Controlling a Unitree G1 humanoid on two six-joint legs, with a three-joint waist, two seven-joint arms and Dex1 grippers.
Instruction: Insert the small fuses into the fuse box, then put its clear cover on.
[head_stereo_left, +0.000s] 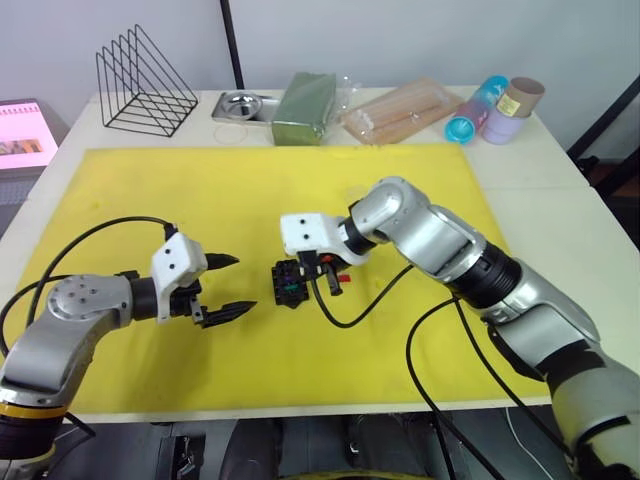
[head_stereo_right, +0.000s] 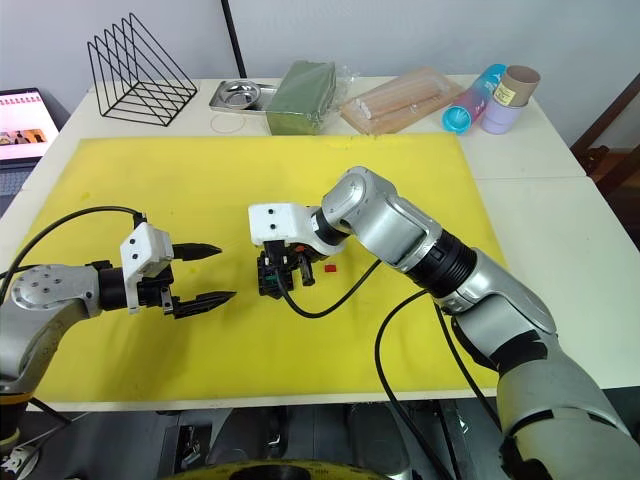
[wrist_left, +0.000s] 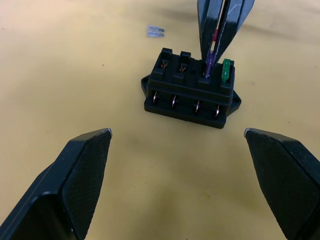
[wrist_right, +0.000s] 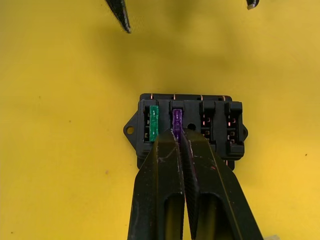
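The right pincer (wrist_right: 179, 137) pinches the purple fuse (wrist_right: 177, 120) in the black fuse box (wrist_left: 189, 89), beside the seated green fuse (wrist_right: 154, 122); the left pincer (wrist_left: 187, 150) gapes empty.

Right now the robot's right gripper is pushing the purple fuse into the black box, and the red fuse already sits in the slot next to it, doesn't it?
Not quite. The fuse already seated beside the purple fuse is green, not red, as the right wrist view shows. The rest holds: the right gripper pinches the purple one at the fuse box.
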